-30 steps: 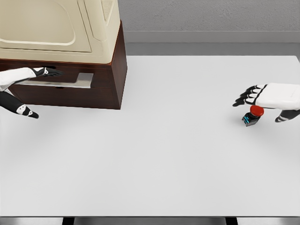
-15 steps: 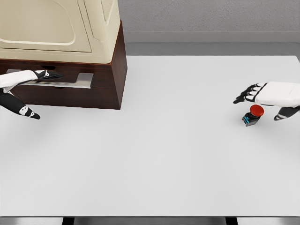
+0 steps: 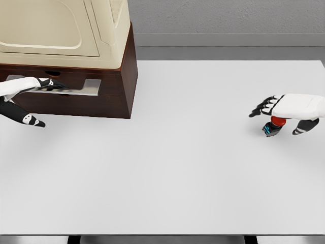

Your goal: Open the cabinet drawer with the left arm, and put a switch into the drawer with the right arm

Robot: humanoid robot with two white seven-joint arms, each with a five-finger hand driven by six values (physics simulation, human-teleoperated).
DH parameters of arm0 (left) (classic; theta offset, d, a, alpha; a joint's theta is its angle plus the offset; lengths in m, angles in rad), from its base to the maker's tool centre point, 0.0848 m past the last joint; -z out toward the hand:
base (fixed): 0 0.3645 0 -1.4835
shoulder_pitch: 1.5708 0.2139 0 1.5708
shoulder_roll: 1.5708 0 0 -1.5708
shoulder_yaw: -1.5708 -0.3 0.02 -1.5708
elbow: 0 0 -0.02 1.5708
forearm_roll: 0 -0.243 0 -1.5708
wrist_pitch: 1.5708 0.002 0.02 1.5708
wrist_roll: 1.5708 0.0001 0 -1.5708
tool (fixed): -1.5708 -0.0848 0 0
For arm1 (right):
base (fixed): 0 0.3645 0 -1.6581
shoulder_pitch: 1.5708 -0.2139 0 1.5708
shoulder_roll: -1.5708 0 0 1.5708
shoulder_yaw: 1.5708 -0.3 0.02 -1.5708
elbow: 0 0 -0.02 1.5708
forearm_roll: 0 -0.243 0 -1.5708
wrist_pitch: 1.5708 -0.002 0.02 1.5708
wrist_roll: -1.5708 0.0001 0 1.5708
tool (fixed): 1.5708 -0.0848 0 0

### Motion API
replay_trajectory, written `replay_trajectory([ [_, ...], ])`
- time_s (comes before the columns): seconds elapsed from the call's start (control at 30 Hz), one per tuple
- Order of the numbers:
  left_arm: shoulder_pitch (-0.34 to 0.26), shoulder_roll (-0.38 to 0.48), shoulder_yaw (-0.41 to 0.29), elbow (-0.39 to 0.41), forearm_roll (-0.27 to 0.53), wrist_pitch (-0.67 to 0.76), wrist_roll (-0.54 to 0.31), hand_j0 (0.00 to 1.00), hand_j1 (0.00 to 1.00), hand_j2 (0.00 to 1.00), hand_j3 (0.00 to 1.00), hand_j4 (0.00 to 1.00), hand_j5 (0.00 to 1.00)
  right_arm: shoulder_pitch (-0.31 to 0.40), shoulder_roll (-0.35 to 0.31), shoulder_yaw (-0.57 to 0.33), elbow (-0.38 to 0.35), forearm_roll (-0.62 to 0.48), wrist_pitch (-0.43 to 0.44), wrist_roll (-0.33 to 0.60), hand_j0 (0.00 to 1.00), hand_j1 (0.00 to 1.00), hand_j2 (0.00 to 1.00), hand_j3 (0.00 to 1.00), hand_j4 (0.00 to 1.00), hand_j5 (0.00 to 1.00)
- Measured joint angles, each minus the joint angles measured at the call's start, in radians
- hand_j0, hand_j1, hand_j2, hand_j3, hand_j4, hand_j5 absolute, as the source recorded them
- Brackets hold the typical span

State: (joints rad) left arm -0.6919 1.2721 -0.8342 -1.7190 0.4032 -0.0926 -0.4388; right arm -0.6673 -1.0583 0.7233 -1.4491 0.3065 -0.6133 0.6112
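The right hand hovers spread over the switch; lower it squarely, close the fingers beneath the red cap.

hidden and cut-off parts

the cabinet is cut by the left edge, and the cream unit on it by the top and left edges. the left hand covers part of the drawer front; whether the handle is gripped cannot be told. the switch is partly covered by the right hand, whose arm is cut by the right edge. contact there cannot be told.
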Motion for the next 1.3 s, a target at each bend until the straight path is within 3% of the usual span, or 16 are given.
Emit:
replay_trajectory([
  [0.57,0.000,0.052,-0.030,-0.033,-0.025,-0.050,-0.035,0.87,0.87,0.87,0.87,0.87,0.87,-0.008,0.021,0.012,0.049,0.004,0.000,0.000,1.00,1.00,1.00,1.00,1.00,1.00],
  [1.3,0.000,0.129,-0.038,-0.042,0.062,-0.132,-0.157,0.87,0.87,0.87,0.87,0.87,0.87,-0.015,0.031,0.025,0.092,0.015,0.000,0.000,1.00,1.00,1.00,1.00,1.00,1.00],
])
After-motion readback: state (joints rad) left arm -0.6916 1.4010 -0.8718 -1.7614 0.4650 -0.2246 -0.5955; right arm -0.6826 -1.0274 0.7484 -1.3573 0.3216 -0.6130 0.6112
